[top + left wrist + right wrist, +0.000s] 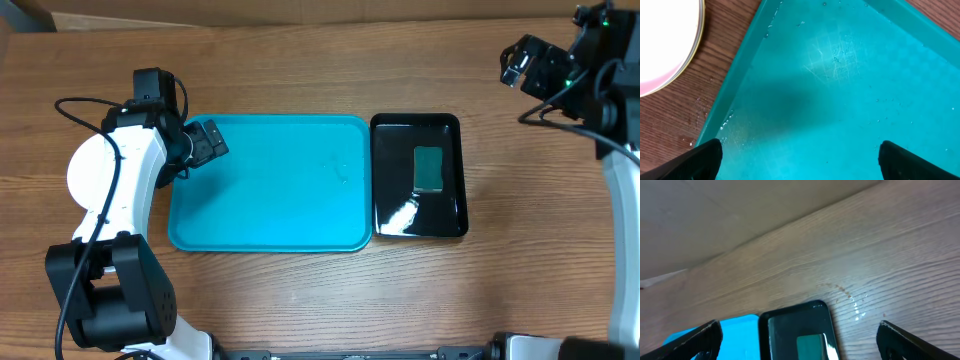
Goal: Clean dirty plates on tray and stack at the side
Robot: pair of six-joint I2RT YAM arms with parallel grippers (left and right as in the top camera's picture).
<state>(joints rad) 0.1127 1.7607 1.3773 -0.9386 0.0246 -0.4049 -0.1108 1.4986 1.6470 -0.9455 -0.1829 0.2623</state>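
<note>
The left gripper (pixel 212 141) and right gripper (pixel 517 62) are wide open and empty, but the left could bump the plates (pixel 662 42) if it swings.

overhead: parked above the table (pixel 300 300), looking straight down, far enough back to fit the teal tray (pixel 270 185) and black tray (pixel 420 175) whole
left wrist: super close, tilted down at the teal tray's rim
right wrist: farther off, slanting across the table
shared: teal tray in all three, black tray in overhead plus right wrist
</note>
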